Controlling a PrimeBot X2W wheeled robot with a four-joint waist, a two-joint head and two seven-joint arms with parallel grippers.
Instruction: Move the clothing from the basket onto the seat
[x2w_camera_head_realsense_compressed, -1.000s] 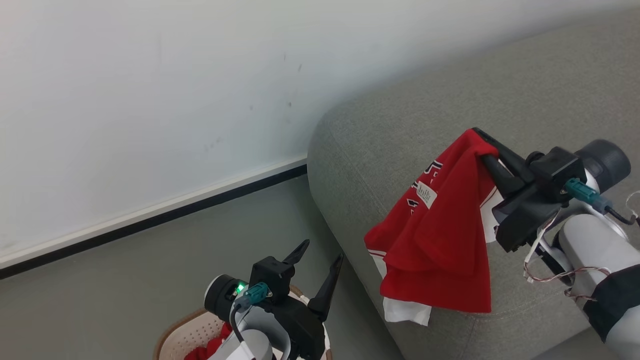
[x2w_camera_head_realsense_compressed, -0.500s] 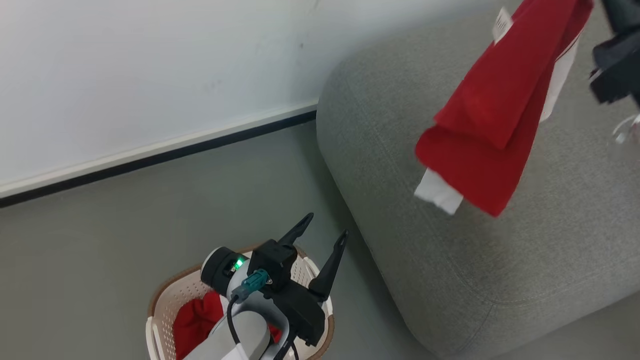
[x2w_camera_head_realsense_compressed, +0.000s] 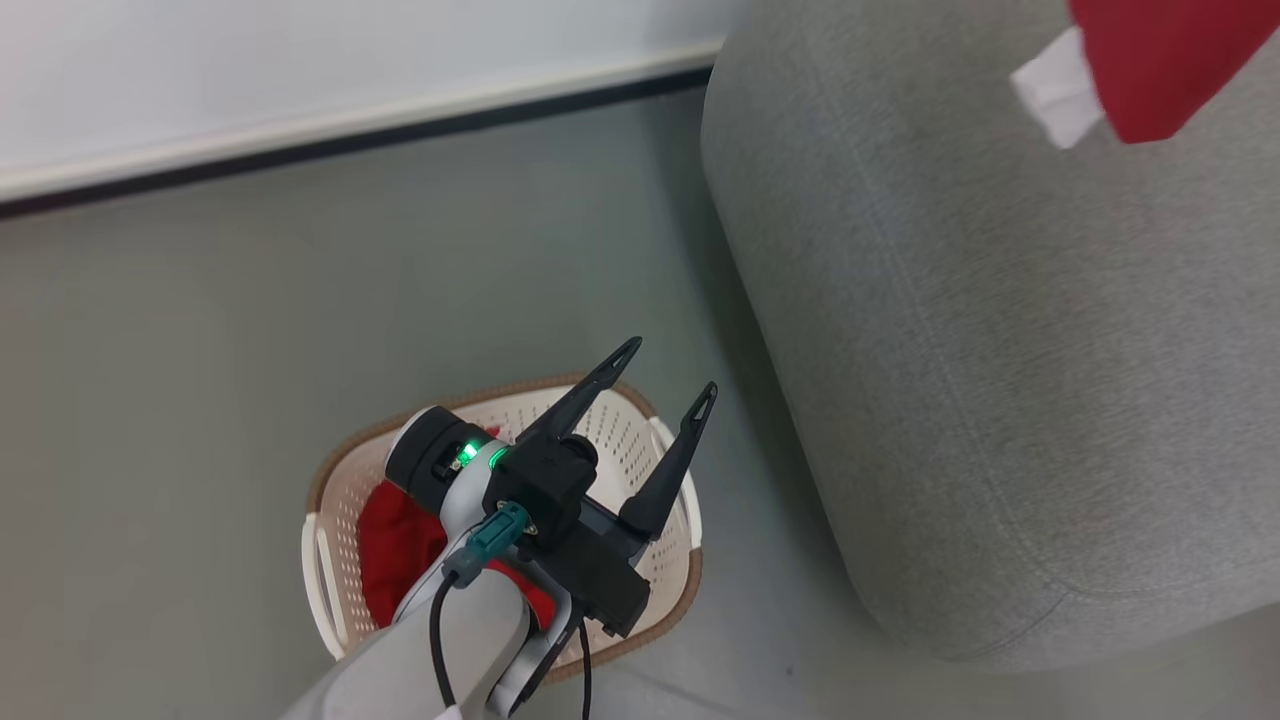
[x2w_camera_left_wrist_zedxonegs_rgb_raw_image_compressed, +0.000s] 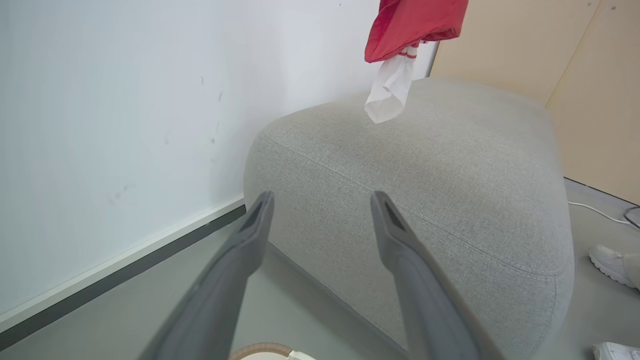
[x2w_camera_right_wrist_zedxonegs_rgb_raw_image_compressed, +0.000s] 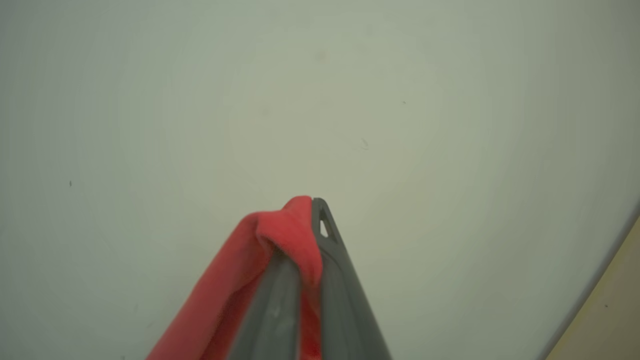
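Left arm poised and empty, right arm clamped tight!
The left gripper (x2w_camera_head_realsense_compressed: 668, 368) points up and to the right in the head view, its two dark fingers (x2w_camera_head_realsense_compressed: 585, 390) spread in a wide V with nothing between them. A green light glows on its wrist (x2w_camera_head_realsense_compressed: 440, 460), and the pale forearm (x2w_camera_head_realsense_compressed: 450, 640) reaches in from the bottom edge. Over on the right gripper (x2w_camera_right_wrist_zedxonegs_rgb_raw_image_compressed: 306, 225), the fingers are pressed together, a fold of the clothing (x2w_camera_right_wrist_zedxonegs_rgb_raw_image_compressed: 235, 285) pinched between them.
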